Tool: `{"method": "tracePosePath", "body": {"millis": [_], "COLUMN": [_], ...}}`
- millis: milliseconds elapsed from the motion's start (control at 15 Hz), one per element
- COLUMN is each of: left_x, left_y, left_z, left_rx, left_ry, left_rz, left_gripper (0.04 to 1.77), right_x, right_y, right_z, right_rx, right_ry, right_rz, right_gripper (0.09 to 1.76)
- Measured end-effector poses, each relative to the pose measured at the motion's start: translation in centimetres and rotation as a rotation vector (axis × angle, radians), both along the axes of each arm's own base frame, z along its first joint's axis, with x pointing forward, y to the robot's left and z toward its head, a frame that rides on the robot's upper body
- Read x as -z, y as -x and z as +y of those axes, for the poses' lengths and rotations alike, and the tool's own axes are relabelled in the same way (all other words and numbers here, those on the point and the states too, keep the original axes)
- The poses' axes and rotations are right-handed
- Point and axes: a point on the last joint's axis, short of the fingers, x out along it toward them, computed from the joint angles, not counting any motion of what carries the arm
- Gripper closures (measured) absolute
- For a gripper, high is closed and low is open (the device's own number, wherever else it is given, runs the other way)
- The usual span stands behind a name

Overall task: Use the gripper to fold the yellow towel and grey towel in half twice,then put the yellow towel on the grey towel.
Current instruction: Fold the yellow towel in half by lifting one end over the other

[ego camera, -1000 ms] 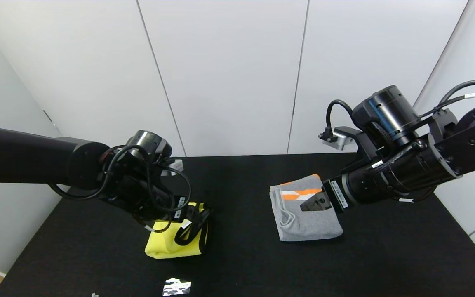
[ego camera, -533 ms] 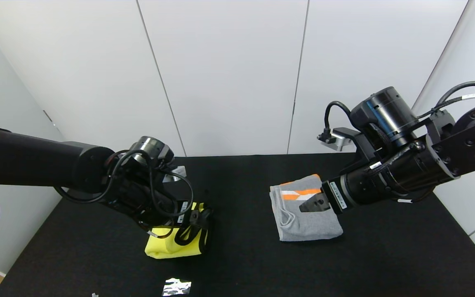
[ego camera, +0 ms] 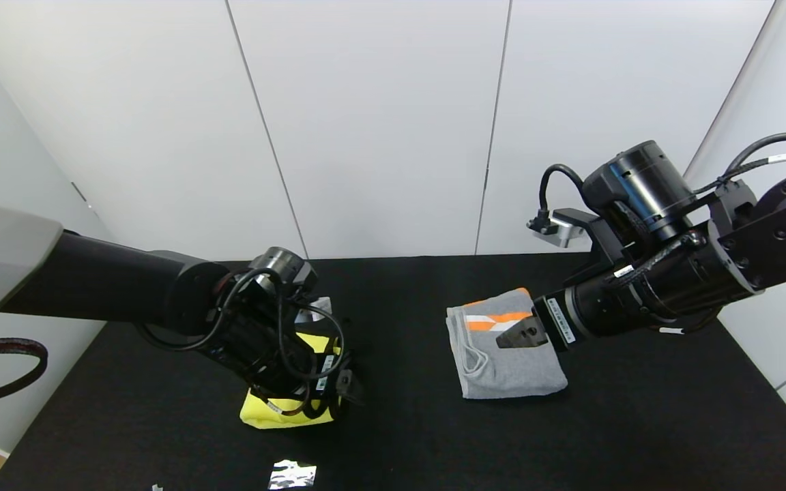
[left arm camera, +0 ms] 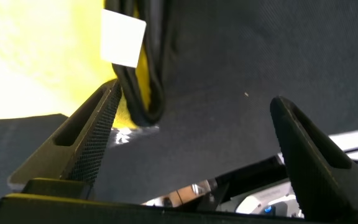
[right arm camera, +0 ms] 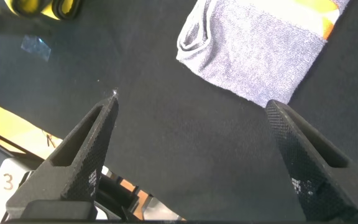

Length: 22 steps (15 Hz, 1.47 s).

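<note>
The yellow towel [ego camera: 261, 413] lies folded on the black table at the front left, mostly hidden under my left arm. In the left wrist view it [left arm camera: 36, 56] shows its white tag [left arm camera: 123, 36] and black edge trim [left arm camera: 143, 93]. My left gripper [ego camera: 343, 390] is open and low at the towel's right edge; in its wrist view [left arm camera: 196, 96] one finger [left arm camera: 86, 143] is beside the trim and table shows between the jaws. The grey towel [ego camera: 510, 365] lies folded with orange blocks at its far end. My right gripper [ego camera: 519, 335] hovers open above it, and is empty in its wrist view [right arm camera: 191, 107].
A crumpled foil scrap [ego camera: 292, 474] lies near the table's front edge, and also shows in the right wrist view [right arm camera: 36, 45]. White wall panels stand behind the table [ego camera: 406, 293]. Black tabletop separates the two towels.
My left arm has swung right and toward the front, bringing its gripper down to the yellow towel's right front edge. The right arm has barely moved.
</note>
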Motion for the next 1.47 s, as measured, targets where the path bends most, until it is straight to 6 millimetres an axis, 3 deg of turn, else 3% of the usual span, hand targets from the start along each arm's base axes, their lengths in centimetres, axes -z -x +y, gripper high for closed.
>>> {"method": "tracePosePath", "body": {"millis": [533, 1067, 1267, 1467], "left_x": [0.4, -3.0, -3.9, -4.1], "left_y": [0.0, 0.9, 0.7, -0.1], "left_z": [-0.8, -0.1, 1.2, 3.8], "left_rx": [0.015, 0.001, -0.038, -0.114], "left_ry": [0.006, 0.033, 0.034, 0.001], "left_rz": [0.008, -0.089, -0.118, -0.136], "left_gripper": [0.11, 0.1, 0.1, 0.1], "right_x": [0.0, 0.1, 0.1, 0.1], "right_y": [-0.1, -0.3, -0.4, -0.4], "right_z": [-0.1, -0.3, -0.3, -0.4], "right_rx": [0.002, 0.012, 0.013, 0.015], "right_ry": [0.0, 0.002, 0.001, 0.0], "right_rz": [0.001, 0.002, 0.002, 0.001], "right_gripper": [0.14, 0.14, 0.14, 0.14]}}
